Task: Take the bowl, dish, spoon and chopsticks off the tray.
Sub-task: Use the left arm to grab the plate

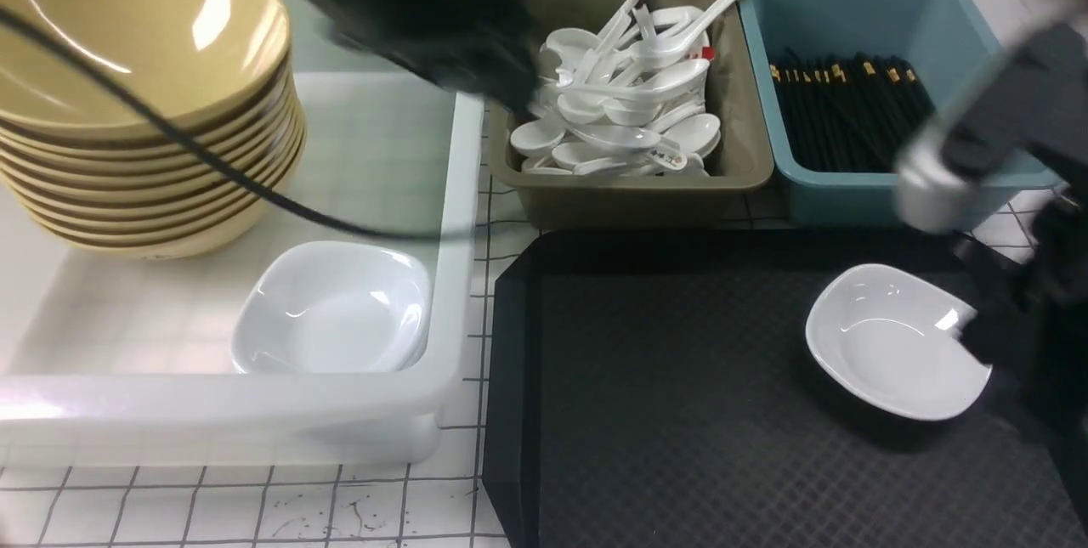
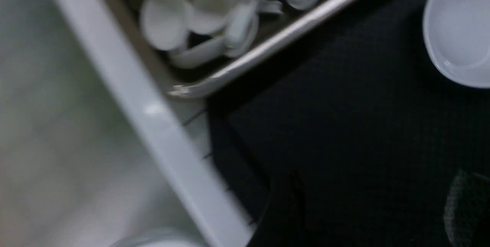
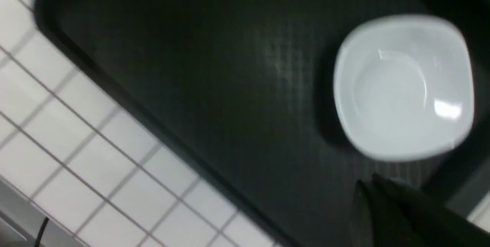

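Observation:
The black tray (image 1: pixel 680 412) lies under the small white dish (image 1: pixel 884 344) near its right side. My right gripper (image 3: pixel 367 187) is shut on the dish. Its tips grip the dish (image 3: pixel 402 86) by its rim, at its right edge in the front view. My left gripper (image 2: pixel 375 189) hangs open with nothing between its dark fingers (image 2: pixel 285 208). Its blurred arm (image 1: pixel 425 13) reaches over the brown bin's left edge. Tan bowls (image 1: pixel 144 89) stand stacked in the white tub. White spoons (image 1: pixel 620 98) fill the brown bin. Black chopsticks (image 1: pixel 850 106) lie in the blue bin.
The translucent white tub (image 1: pixel 450 276) at the left also holds a second white dish (image 1: pixel 336 310). The brown bin (image 1: pixel 629 200) and the blue bin (image 1: pixel 841 200) stand side by side behind the tray. A black cable (image 1: pixel 255 187) crosses the tub. White gridded tabletop (image 1: pixel 255 505) shows in front.

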